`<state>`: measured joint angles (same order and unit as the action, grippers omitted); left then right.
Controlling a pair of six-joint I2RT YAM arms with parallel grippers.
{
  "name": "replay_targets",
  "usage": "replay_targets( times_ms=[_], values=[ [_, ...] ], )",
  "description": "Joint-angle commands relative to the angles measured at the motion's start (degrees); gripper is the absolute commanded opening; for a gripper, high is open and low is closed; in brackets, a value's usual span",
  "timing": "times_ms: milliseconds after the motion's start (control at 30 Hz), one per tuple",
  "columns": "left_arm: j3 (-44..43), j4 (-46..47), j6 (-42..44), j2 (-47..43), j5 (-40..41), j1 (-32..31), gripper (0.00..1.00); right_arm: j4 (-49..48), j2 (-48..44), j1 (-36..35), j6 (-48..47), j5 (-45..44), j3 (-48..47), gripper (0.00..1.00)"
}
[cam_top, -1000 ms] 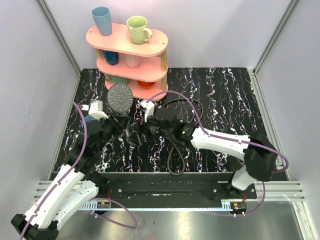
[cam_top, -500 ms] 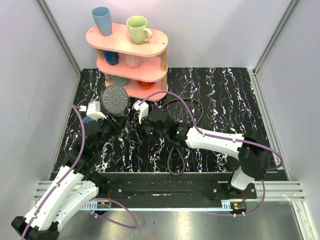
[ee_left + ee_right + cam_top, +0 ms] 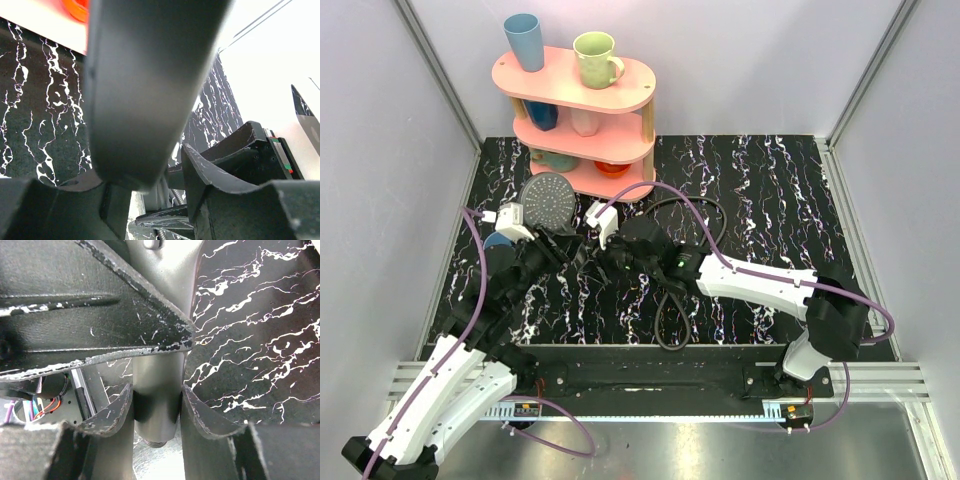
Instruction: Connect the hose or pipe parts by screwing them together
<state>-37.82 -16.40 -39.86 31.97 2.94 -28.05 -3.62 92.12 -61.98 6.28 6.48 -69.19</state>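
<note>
The shower head (image 3: 548,198) lies with its round grey perforated face near the pink shelf, its dark handle (image 3: 578,250) running toward the arms. My left gripper (image 3: 560,252) straddles the handle (image 3: 145,90). The handle rests against one finger, and a gap shows at the other finger (image 3: 210,175). My right gripper (image 3: 156,410) is shut on the handle's lower end (image 3: 156,390), both fingers touching it, with the threaded tip (image 3: 156,442) poking out below. The thin black hose (image 3: 660,330) loops under the right arm toward the near edge, and a ribbed stretch of the hose (image 3: 175,196) shows behind the left fingers.
A pink three-tier shelf (image 3: 582,85) with a blue cup (image 3: 524,42), a green mug (image 3: 595,58) and more crockery stands at the back left, close behind the shower head. Grey walls close in both sides. Purple cables (image 3: 675,200) arch over the right arm.
The shower head has swung left. The right gripper, wide a second ago, has closed on the handle's end. The left gripper has loosened its hold on the handle.
</note>
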Motion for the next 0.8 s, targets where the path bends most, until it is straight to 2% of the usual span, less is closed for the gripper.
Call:
replay_targets(
  times_ms=[0, 100, 200, 233, 267, 400, 533, 567, 700, 767],
  values=[
    [0.3, 2.2, -0.4, -0.9, -2.6, -0.2, 0.45, -3.9, -3.2, 0.6, -2.4, -3.1, -1.2, 0.00],
    [0.7, 2.5, -0.4, -1.2, -2.6, -0.2, 0.36, -3.7, -3.3, 0.9, -2.1, -2.4, -1.3, 0.00],
    [0.9, 3.0, 0.1, -1.2, -4.5, -0.2, 0.20, -3.6, -3.5, 1.2, -2.1, -1.9, -1.1, 0.00],
    [0.9, 3.0, 0.2, -1.2, -4.7, -0.2, 0.12, -3.6, -3.7, 1.7, -1.7, -1.4, -1.0, 0.00],
    [0.7, 3.0, 0.4, -1.1, -5.0, -0.2, 0.00, -3.4, -4.0, 1.9, -1.8, -0.9, -0.9, 0.00],
    [0.7, 3.2, 0.7, -1.4, -4.8, -0.2, 0.00, -2.8, -5.3, 2.6, -1.9, 0.7, -0.2, 0.06],
    [0.9, 3.2, -0.1, -2.0, -3.1, -0.2, 0.00, -1.9, -7.6, 3.4, -0.8, -1.7, 1.4, 0.28],
    [0.7, 3.3, -0.3, -2.0, -0.3, -0.2, 0.00, -1.6, -8.0, 3.7, -0.3, -2.2, 2.5, 0.43],
    [-2.0, 2.9, 1.7, 0.3, 1.9, -0.2, 0.00, -1.5, -11.1, 4.1, 2.4, -3.7, 7.5, 0.80],
    [-4.4, 2.9, 3.7, 2.7, 3.1, -0.2, 0.00, -1.5, -12.8, 4.3, 3.1, -4.8, 11.1, 0.85]
  ],
)
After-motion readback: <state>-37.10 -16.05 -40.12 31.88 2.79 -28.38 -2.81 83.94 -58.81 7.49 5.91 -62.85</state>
